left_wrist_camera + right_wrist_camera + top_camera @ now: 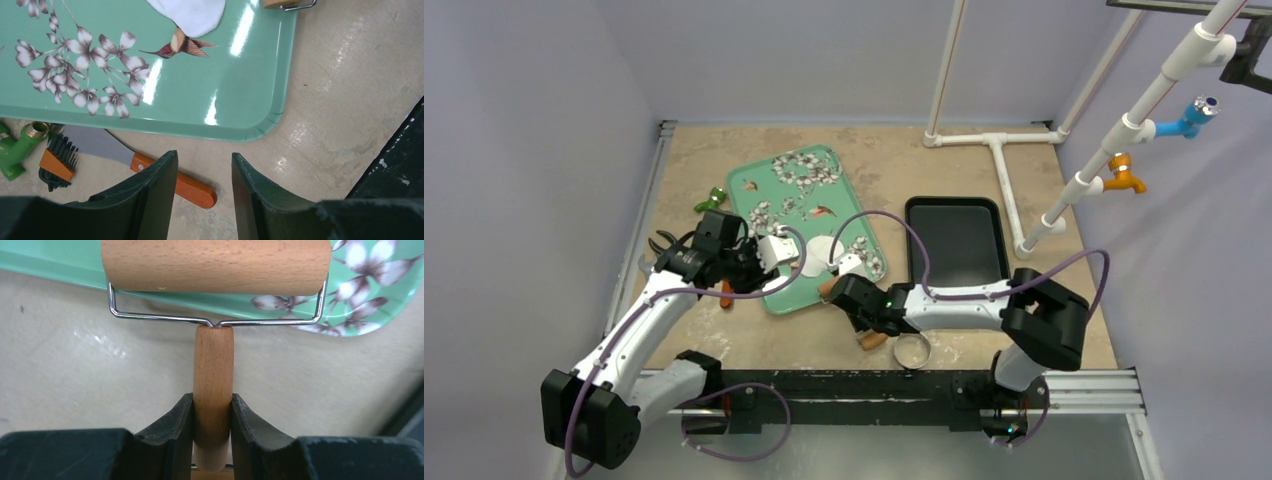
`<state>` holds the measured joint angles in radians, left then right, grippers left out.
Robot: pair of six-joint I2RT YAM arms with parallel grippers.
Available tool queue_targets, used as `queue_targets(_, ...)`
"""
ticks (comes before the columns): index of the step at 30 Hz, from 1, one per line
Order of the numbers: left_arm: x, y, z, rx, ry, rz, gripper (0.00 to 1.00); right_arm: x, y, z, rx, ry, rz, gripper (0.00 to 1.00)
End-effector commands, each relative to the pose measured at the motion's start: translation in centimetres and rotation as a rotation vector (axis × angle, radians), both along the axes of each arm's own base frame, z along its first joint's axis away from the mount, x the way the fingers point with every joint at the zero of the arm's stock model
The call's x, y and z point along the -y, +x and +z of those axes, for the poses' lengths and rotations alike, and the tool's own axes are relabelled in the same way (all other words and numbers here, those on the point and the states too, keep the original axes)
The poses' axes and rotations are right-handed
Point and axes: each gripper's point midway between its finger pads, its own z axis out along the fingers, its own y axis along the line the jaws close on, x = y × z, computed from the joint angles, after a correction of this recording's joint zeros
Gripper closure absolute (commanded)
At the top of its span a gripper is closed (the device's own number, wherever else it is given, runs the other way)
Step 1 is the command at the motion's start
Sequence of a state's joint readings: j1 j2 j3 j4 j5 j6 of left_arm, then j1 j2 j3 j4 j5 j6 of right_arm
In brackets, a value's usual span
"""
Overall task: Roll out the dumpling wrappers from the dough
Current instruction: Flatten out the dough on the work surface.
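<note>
A thin flat white round of dough (818, 256) lies on the green flowered tray (774, 190), near its front end; in the left wrist view only the dough's edge (192, 15) shows at the top. My right gripper (850, 300) (212, 402) is shut on the wooden handle (213, 365) of a small rolling pin, whose drum (215, 265) rests across the tray's front rim (50, 267). My left gripper (749, 272) (202, 156) hovers open over the table just off the tray's near left corner, with nothing between its fingers.
An orange-handled spatula (185, 189) lies on the table under my left fingers, beside a small brush (57, 162) and a green pipe fitting (15, 150). A black tray (954, 240) sits right of the green one. A metal ring cutter (912, 350) lies near the front edge. White pipes (1004, 150) stand at the back right.
</note>
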<state>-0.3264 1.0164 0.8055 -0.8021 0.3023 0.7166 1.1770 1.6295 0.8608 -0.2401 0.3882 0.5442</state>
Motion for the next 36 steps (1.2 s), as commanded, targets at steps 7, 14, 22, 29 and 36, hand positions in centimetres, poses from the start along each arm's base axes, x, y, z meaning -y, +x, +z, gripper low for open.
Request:
queue_targets(7,1.6,0.5,2.8,0.013,-0.150,0.004,0.52,0.7,2.4,10.3,0.222,-0.065,0.399,1.00)
queue_targets(14,6.3,0.0,10.7,0.007,-0.475,-0.077,0.34,-2.1,4.6,14.7,0.287,0.034,0.437,1.00)
queue_targets(22,8.0,-2.6,15.0,0.182,-0.413,-0.434,0.14,-4.6,6.0,17.5,-0.074,0.374,0.326,1.00)
queue_targets(29,9.3,-1.3,14.6,0.313,-0.278,-0.515,0.10,-4.2,6.8,17.0,-0.186,0.395,0.295,1.00)
queue_targets(36,10.7,0.3,13.0,0.442,-0.062,-0.671,0.00,-6.5,3.7,18.9,-0.350,0.558,0.465,1.00)
